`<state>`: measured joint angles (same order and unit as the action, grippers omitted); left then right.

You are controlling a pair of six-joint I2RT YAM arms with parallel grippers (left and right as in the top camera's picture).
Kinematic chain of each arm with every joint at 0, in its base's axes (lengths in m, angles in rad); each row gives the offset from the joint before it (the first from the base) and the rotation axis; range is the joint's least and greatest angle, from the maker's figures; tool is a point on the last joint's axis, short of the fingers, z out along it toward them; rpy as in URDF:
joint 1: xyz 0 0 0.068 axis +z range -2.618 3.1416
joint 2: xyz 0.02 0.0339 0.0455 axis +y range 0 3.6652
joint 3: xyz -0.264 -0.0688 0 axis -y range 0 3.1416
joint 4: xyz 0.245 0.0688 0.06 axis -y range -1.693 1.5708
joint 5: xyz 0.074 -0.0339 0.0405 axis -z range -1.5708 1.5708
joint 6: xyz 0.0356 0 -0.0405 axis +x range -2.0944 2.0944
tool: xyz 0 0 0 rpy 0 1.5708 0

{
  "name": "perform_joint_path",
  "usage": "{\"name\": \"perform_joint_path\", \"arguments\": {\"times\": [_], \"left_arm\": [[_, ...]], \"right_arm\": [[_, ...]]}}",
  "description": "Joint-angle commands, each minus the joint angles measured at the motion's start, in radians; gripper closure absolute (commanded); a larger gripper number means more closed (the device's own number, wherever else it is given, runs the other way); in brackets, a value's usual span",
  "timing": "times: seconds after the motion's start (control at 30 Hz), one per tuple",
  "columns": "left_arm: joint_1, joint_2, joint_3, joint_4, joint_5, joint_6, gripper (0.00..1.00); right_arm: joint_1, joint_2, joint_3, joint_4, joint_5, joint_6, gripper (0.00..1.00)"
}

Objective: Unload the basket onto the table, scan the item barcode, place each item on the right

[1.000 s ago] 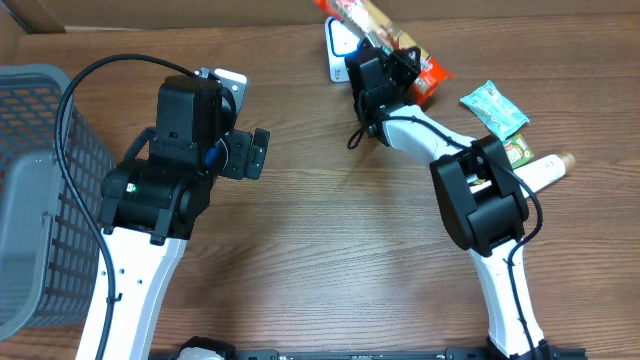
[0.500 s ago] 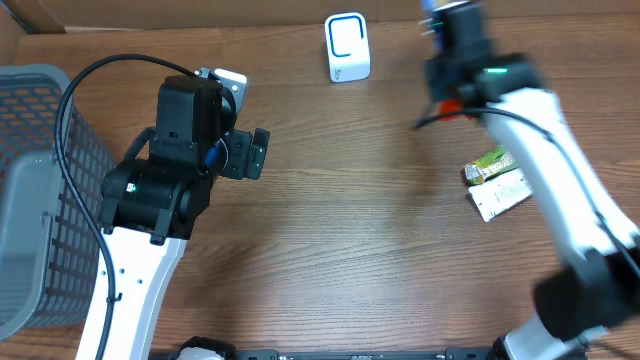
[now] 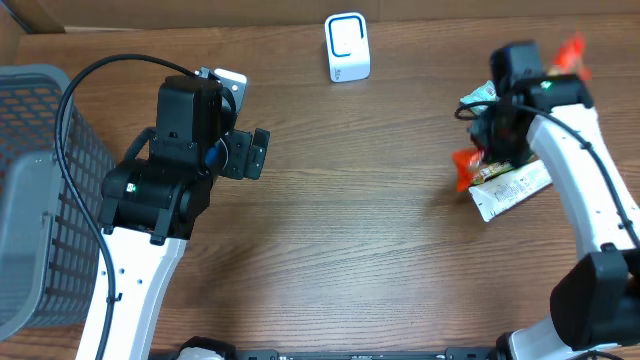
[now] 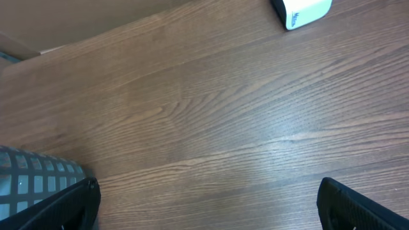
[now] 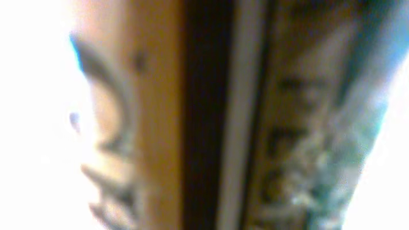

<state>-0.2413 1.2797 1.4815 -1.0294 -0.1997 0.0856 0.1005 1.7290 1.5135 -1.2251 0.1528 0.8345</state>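
Note:
The item, a long orange-red snack package (image 3: 463, 170), is shut in my right gripper (image 3: 506, 132) at the table's right side. Its ends stick out on both sides of the wrist, just above the other packets. In the right wrist view, blurred packaging (image 5: 153, 115) fills the frame and hides the fingers. The white barcode scanner (image 3: 347, 47) stands at the back centre, well to the left of the package, and its corner shows in the left wrist view (image 4: 300, 9). My left gripper (image 3: 248, 153) (image 4: 208, 204) hangs open over bare wood with nothing in it.
A white tube (image 3: 510, 190), a green packet (image 3: 489, 171) and a teal packet (image 3: 479, 96) lie under and around the right gripper. A grey mesh basket (image 3: 40, 190) stands at the left edge, with its corner in the left wrist view (image 4: 25, 182).
My right arm swung the package away from the scanner to the right side of the table, down over the other packets. The left arm stayed still.

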Motion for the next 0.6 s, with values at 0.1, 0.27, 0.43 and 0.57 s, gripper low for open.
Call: {"name": "perform_joint_path", "arguments": {"times": [0.1, 0.27, 0.43, 0.57], "left_arm": [[-0.001, 0.003, 0.008, 0.001, -0.01, 0.016, 0.01], [-0.001, 0.003, 0.008, 0.001, -0.01, 0.016, 0.0], [-0.001, 0.003, 0.008, 0.001, -0.01, 0.016, 0.0], [-0.001, 0.003, 0.008, 0.001, -0.01, 0.016, 0.0]], "right_arm": [[-0.003, -0.023, -0.17, 0.094, 0.22, 0.336, 0.96], [-0.003, -0.023, -0.208, 0.106, 0.204, 0.327, 0.66], [-0.003, -0.023, -0.207, 0.122, 0.118, 0.137, 0.19], [-0.003, -0.024, -0.191, 0.119, 0.019, -0.015, 0.09]]}}
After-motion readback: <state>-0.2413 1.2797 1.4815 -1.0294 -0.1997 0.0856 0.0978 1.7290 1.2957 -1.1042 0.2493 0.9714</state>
